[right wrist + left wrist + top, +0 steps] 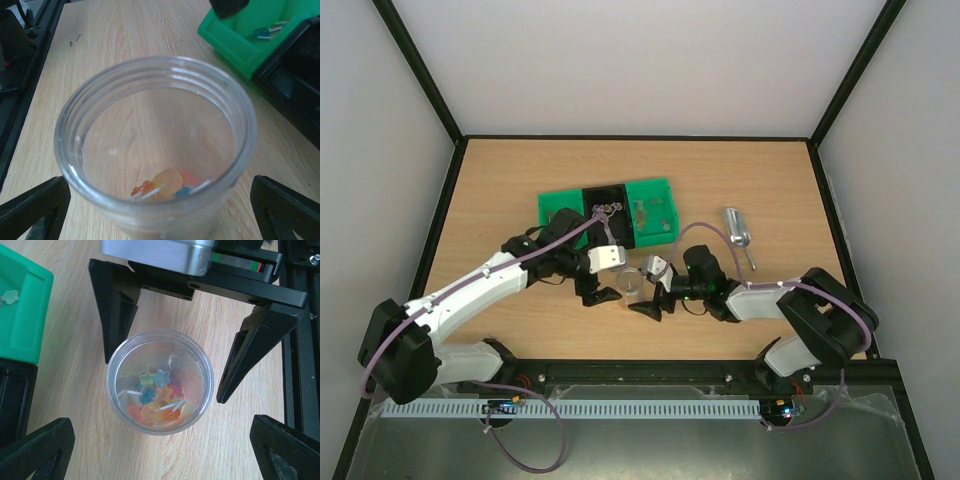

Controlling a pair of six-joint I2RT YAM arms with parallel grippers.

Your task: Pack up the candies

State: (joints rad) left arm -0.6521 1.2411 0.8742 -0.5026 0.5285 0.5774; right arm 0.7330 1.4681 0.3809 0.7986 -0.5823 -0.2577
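Top external view: a light wood-grain surface (520, 180) fills a booth with plain pale walls (620, 60) and black posts at the corners. A black rail with a white ribbed strip (570, 408) runs along the near edge, where both arm bases sit. Toward the back stands a green tray (555, 205) with a black section in it. A metal scoop (738, 232) lies on the wood to its right, handle toward the near edge, close to the right arm. The arms meet in the middle at a clear threaded jar (630, 283), which stands upright on the wood just in front of the tray.

Left wrist view: the candies (155, 395) lie heaped in the bottom of the jar, small stars and rounds in blue, green, orange, yellow and pink, some with thin white sticks. A pale star also lies in the tray at the left edge. The left gripper (161, 421) has its fingers spread wide, holding nothing, with the jar just ahead of them. Across from it the right arm's two black fingers (112, 315) stand either side of the jar, tips close to its rim.

Right wrist view: the right gripper (159, 179) is spread with the jar between its fingers. A sliver of wood shows beside the jar wall on one side, and on the other I cannot tell whether it touches. A blue candy lies in the tray behind
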